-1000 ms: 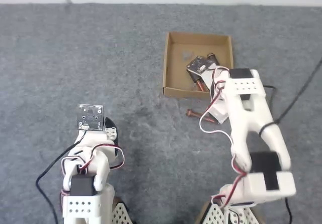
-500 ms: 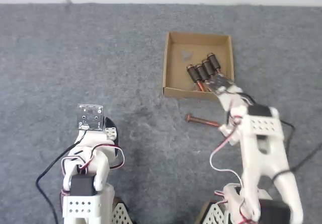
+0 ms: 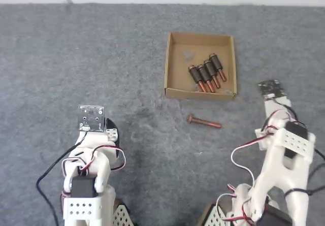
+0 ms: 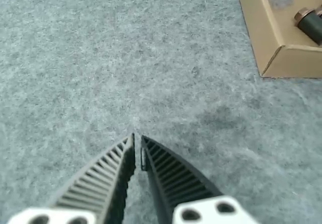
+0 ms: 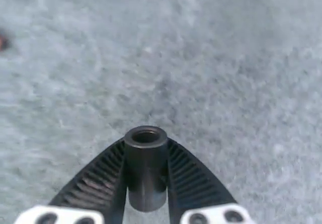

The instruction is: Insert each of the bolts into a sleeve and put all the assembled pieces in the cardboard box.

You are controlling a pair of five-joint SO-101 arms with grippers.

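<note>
Looking down in the high view, the cardboard box holds four assembled pieces side by side; one bare bolt lies on the grey carpet near the box's front wall, apart from it. In the left wrist view, the left gripper hangs over carpet near a box corner, fingers almost touching, nothing between them. In the right wrist view, the right gripper pinches a black sleeve, its open bore facing the camera.
</note>
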